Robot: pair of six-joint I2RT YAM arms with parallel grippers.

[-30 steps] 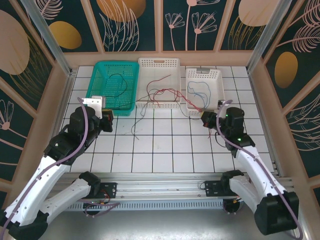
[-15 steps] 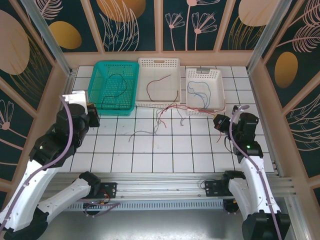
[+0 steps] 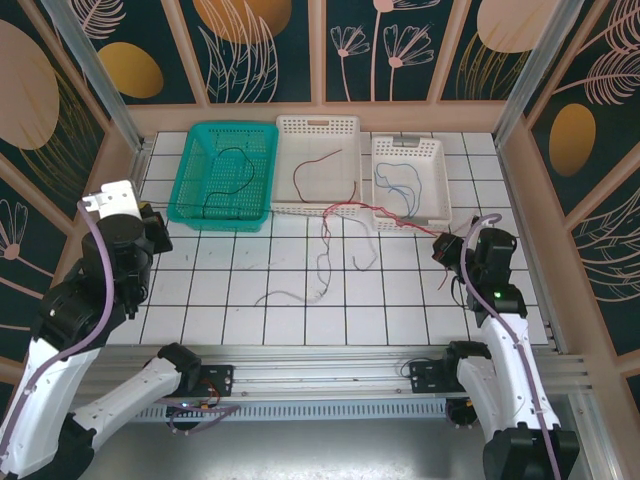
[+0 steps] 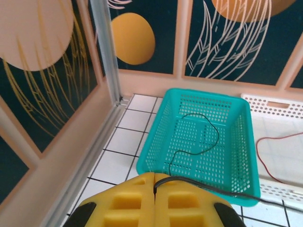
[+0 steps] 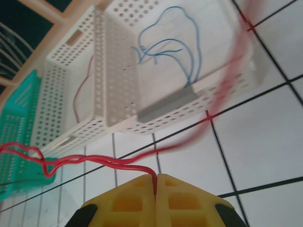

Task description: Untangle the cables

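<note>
- Teal basket (image 3: 232,127), left of the middle white basket (image 3: 318,122): one curling black cable (image 4: 217,136) inside.
- Middle white basket: a single red cable (image 3: 318,160).
- Smaller white basket (image 3: 405,143), right of the middle one: looping blue cables (image 5: 198,52).
- In front of the middle basket, on the tiled tabletop (image 3: 400,300): loose pale cables (image 3: 290,294) and a long red cable (image 5: 94,161).
- Right claw (image 5: 155,182), well right of that basket, is clenched on the long red cable (blurred close to the lens).
- Left claw (image 4: 155,182), well left of it, pinches a black cable, which is cut off at the frame edge; I cannot tell whether it is the basket's.
</note>
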